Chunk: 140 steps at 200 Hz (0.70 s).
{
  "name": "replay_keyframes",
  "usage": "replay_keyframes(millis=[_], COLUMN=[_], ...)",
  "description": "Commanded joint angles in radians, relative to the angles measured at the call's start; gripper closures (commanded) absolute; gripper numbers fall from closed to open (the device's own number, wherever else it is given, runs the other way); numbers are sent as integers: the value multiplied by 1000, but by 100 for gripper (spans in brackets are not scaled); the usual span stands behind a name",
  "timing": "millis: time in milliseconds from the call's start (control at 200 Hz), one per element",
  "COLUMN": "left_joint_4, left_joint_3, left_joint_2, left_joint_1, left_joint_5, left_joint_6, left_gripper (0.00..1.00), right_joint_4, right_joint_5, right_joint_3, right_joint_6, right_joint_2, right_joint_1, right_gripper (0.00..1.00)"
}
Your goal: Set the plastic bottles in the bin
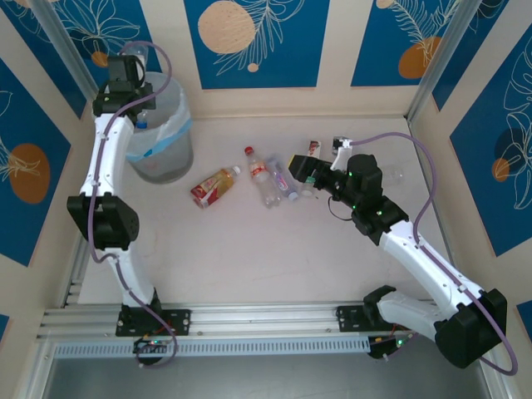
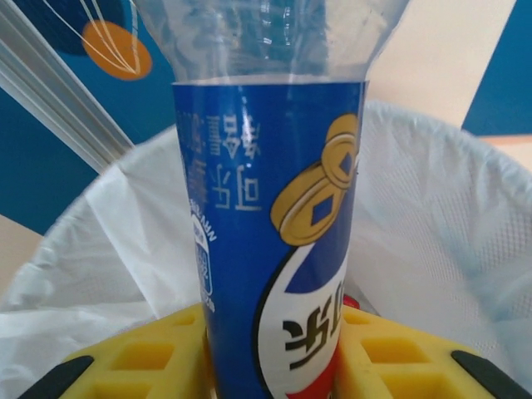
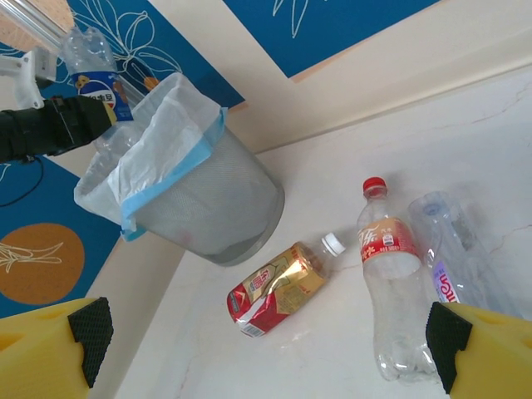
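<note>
Your left fingers [image 2: 141,357] were pinching the blue bottle [image 2: 266,208] by its label, one yellow pad against each side. It was upside down over the bin [image 1: 166,162] at the far left of the bench [image 1: 249,249], base up and capped neck down. From the right wrist, the blue bottle [image 3: 96,71] sat just above the rim at the bin's [image 3: 216,208] left side. The bin was lined with a white bag [image 2: 440,208] with a blue band at the rim. The blue bottle's cap pointed down into it beside your arm; the bin's contents I couldn't make out.

Right of the bin, the amber bottle [image 1: 214,187] lay on its side, white cap pointing away from the bin and towards the back. Next, the red bottle [image 1: 259,170] lay lengthwise front to back, red cap at the far end. The clear bottle [image 1: 283,183] lay just beside it, roughly parallel.

Your right fingers [image 3: 50,341] were spread wide with nothing between them, hovering well above the bench beside the clear bottle.
</note>
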<state>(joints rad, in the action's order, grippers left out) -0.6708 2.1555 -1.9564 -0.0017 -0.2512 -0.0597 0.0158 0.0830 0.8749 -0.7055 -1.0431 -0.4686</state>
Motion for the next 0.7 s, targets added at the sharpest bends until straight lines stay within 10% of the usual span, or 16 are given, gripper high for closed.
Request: replay_keyframes(millis=[0,695], left_joint_4=[-22,-31], left_joint_3=[43,54], left_joint_2=[-9,36], left_joint_1=[9,11], left_joint_5=[26,113], left_joint_6=[-5,72], left_gripper=[60,1], right_joint_4=[-11,-38], right_joint_5=[28,36], right_joint_3=[3,8], right_joint_6=[9,12], right_joint_2=[19,9], right_joint_1=[4,8], right_gripper=[0,0])
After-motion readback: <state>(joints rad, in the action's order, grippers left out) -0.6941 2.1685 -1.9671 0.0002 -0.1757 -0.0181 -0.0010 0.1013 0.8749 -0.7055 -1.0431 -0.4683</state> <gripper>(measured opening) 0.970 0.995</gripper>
